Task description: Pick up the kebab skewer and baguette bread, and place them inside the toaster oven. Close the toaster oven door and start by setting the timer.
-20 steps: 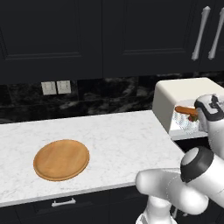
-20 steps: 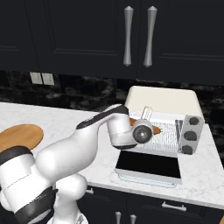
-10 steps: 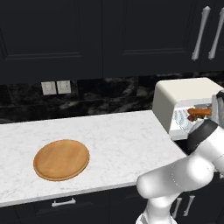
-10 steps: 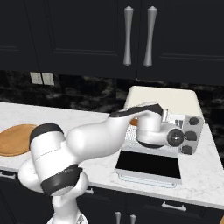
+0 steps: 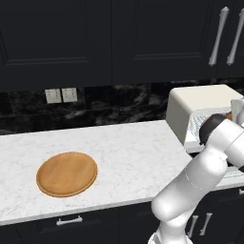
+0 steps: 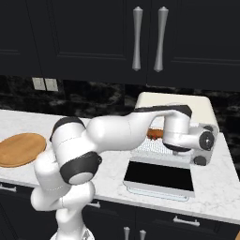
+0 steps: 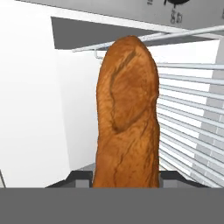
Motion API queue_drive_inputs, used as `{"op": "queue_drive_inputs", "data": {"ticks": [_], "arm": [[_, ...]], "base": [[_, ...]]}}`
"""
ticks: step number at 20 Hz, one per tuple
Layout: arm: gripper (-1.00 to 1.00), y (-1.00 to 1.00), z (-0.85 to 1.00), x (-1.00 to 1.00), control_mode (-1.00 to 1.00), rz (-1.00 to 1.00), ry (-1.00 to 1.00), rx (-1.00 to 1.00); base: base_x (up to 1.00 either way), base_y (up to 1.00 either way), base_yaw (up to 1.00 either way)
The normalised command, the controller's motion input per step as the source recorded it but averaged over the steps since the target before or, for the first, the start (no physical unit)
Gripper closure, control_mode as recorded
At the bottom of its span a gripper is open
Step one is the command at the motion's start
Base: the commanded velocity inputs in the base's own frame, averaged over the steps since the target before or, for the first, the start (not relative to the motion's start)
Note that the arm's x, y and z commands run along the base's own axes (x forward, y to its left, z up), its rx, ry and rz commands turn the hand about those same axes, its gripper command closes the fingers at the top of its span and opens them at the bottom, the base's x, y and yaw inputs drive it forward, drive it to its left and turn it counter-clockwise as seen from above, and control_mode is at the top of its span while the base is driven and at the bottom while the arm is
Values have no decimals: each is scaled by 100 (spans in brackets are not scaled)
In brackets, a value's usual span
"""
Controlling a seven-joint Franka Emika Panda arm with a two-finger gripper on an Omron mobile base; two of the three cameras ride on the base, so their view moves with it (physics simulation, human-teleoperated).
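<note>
Fingers (image 7: 83, 180) sit narrowed on the near end of the baguette (image 7: 127, 118), whose long axis runs straight ahead from them over the wire rack (image 7: 192, 113) into the open toaster oven (image 6: 176, 104), seemingly not yet resting on it.
</note>
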Motion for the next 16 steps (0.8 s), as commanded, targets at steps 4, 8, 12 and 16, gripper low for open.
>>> {"op": "queue_drive_inputs", "data": {"ticks": [4,8,12,16], "arm": [[100,5,-11,-4,-100,0,0,-10],[100,31,-7,0,-100,0,0,-10],[100,53,-8,0,-100,0,0,-12],[100,61,-15,0,-100,0,0,-16]], "base": [[0,0,0],[0,0,0],[0,0,0],[0,0,0]]}}
